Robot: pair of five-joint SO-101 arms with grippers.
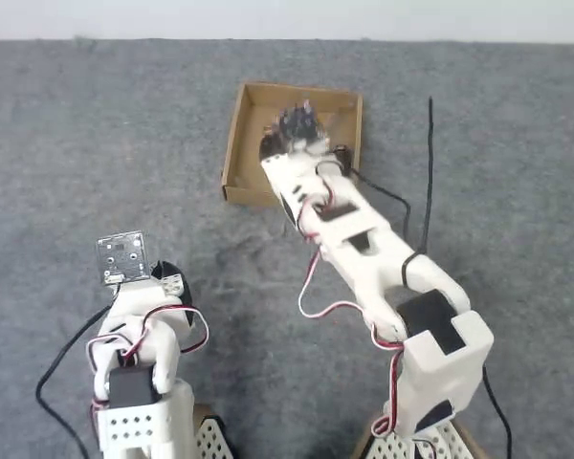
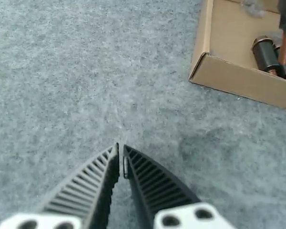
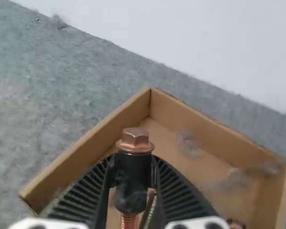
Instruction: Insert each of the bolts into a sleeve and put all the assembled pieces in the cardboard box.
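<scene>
Ok, right end effector (image 3: 132, 164) is up over the cardboard box (image 3: 86, 148), fingers clamped on a black sleeve (image 3: 132, 183) w/ a copper bolt (image 3: 135, 140) through it. The hex head sits on top of the sleeve, and the threaded end pokes out below, between the fingers. Piece is held upright above the box floor, near one inside corner.

On the high cam I've got the right arm (image 1: 383, 258) stretched from the near edge of the worktop (image 1: 96, 143) twd the far edge, w/ its end effector (image 1: 295, 124) inside the box outline. The box (image 1: 231, 153) sits on the grey worktop close to the far edge, approx mid-width, open side up.

Left arm (image 1: 139, 335) sits back by the near-left corner. Left end effector (image 2: 120, 149) hangs low over bare worktop, well apart from the box. Its ribbed fingers (image 2: 152, 181) are pinched together at the tips, nothing between them.

Left wrist cam catches a wall of the box (image 2: 238, 78). Inside it, close to that wall, at least two assembled pieces (image 2: 263, 51) rest side by side on the box floor, black sleeves w/ copper showing at the ends. Right wrist cam shows bits of grey fluff (image 3: 188, 142) on the box floor, and a white wall (image 3: 205, 43) beyond the far edge
</scene>
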